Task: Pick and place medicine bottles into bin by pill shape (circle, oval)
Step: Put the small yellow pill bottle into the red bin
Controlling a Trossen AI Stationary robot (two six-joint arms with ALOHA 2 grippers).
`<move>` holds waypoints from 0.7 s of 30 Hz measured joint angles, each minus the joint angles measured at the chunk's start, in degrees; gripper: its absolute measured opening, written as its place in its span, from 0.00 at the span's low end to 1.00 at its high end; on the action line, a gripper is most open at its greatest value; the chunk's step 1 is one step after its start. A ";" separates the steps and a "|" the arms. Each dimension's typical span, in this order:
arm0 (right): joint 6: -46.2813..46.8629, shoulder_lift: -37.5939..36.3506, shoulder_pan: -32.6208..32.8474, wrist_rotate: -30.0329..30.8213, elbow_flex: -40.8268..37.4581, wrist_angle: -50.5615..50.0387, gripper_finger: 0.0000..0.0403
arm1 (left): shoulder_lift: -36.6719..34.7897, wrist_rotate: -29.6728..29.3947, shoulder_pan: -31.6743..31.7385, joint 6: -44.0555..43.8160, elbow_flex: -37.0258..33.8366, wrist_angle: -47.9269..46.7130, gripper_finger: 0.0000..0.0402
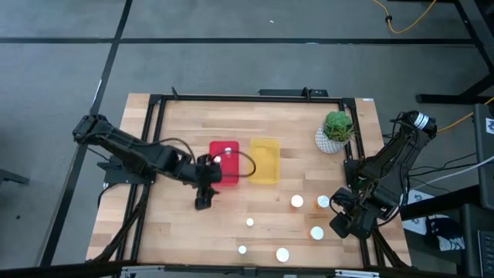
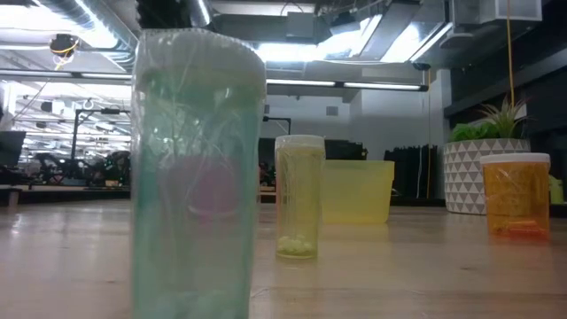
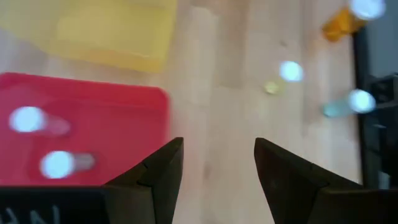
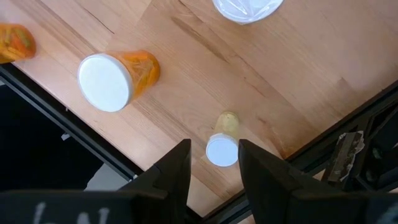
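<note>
Several white-capped medicine bottles stand on the near right of the table, among them two (image 1: 297,201) (image 1: 317,232). My left gripper (image 1: 203,202) (image 3: 217,165) is open and empty over bare wood by the near side of the red bin (image 1: 225,162), where two bottles (image 3: 28,119) (image 3: 59,163) lie. The yellow bin (image 1: 265,161) stands to its right. My right gripper (image 1: 340,227) (image 4: 213,165) is open above the table's near right edge. A small yellow bottle (image 4: 222,149) shows beyond the gap between its fingertips, and an orange bottle (image 4: 115,78) stands nearby.
A potted green plant (image 1: 336,131) stands at the far right. The black table frame (image 4: 56,118) runs close by my right gripper. In the low view a greenish bottle (image 2: 199,177) stands close to the camera, with a thin yellow bottle (image 2: 299,197) and an orange one (image 2: 516,195) farther off.
</note>
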 joint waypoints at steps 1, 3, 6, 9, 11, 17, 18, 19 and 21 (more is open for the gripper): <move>-0.01 0.00 -0.01 0.01 0.00 0.00 0.33 | 0.00 0.01 -1.29 -0.11 0.00 0.41 0.47; 0.00 0.00 0.00 0.00 0.00 0.00 0.33 | 0.00 0.02 -3.88 -0.15 -0.02 1.66 0.47; 0.00 0.00 -0.02 0.01 0.00 0.00 0.33 | 0.00 -1.19 -7.65 -0.19 -0.02 5.57 0.47; 0.00 0.00 -0.01 0.01 0.00 0.00 0.33 | 0.00 -4.44 -10.94 -0.15 -0.02 9.61 0.47; 0.00 0.00 -0.02 0.00 0.00 0.00 0.33 | 0.00 -6.76 -12.74 -0.14 -0.02 11.67 0.47; 0.00 0.00 -0.01 -0.01 0.00 0.12 0.33 | 0.54 -10.46 -15.61 -0.11 -0.02 13.31 0.47; 0.00 0.00 -0.02 -0.01 0.00 0.15 0.33 | 0.84 -10.50 -15.91 -0.10 -0.04 13.26 0.47; 0.00 0.00 0.00 -0.01 0.00 0.15 0.33 | 1.36 -10.61 -16.08 -0.11 -0.04 13.64 0.47; 0.00 0.00 -0.01 -0.01 0.00 0.21 0.33 | 2.87 -10.63 -16.10 -0.08 -0.04 14.34 0.47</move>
